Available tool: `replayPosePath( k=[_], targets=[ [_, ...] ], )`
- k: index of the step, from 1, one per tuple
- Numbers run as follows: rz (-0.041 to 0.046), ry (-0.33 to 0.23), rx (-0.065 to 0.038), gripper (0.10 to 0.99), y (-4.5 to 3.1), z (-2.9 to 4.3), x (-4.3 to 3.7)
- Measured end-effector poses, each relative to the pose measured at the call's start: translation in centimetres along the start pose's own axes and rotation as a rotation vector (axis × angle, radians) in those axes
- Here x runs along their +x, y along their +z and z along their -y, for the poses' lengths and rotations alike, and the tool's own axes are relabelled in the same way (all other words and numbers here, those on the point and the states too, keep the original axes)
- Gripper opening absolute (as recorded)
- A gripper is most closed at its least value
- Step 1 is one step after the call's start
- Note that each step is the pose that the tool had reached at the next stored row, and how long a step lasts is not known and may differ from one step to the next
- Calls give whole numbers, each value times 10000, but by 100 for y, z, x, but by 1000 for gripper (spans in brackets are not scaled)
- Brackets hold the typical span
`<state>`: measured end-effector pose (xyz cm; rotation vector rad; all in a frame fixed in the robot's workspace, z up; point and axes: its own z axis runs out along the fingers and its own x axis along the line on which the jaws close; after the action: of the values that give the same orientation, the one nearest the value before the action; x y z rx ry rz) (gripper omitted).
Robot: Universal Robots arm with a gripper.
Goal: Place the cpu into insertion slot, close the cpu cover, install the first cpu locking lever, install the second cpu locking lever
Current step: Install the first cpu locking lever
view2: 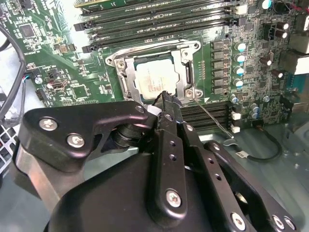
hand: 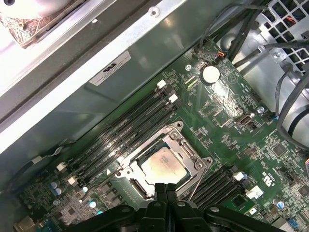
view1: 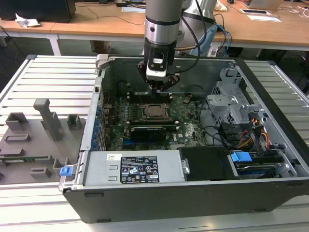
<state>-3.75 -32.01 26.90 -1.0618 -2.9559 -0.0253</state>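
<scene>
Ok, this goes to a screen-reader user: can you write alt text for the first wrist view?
The cpu lies in the insertion slot on a green motherboard, with the cpu cover flat around it. The gripper, shut, is at the socket's edge, near long black memory slots.

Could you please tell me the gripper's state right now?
Black gripper: shut, nothing visible between its fingertips, close to the square silver-grey metal cpu cover.

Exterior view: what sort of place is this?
Probably a robotics lab or workshop: an opened desktop computer case sits on a slatted metal workbench, grey fixtures stand beside it, and wooden office desks stand behind.
</scene>
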Motion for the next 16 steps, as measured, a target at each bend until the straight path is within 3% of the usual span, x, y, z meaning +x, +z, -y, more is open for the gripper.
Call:
replayPosePath(
  k=[6, 16],
  targets=[
    [-5, -307, 2, 106, 0, 0, 0],
    [-21, -1390, 8, 106, 0, 0, 0]
  ],
)
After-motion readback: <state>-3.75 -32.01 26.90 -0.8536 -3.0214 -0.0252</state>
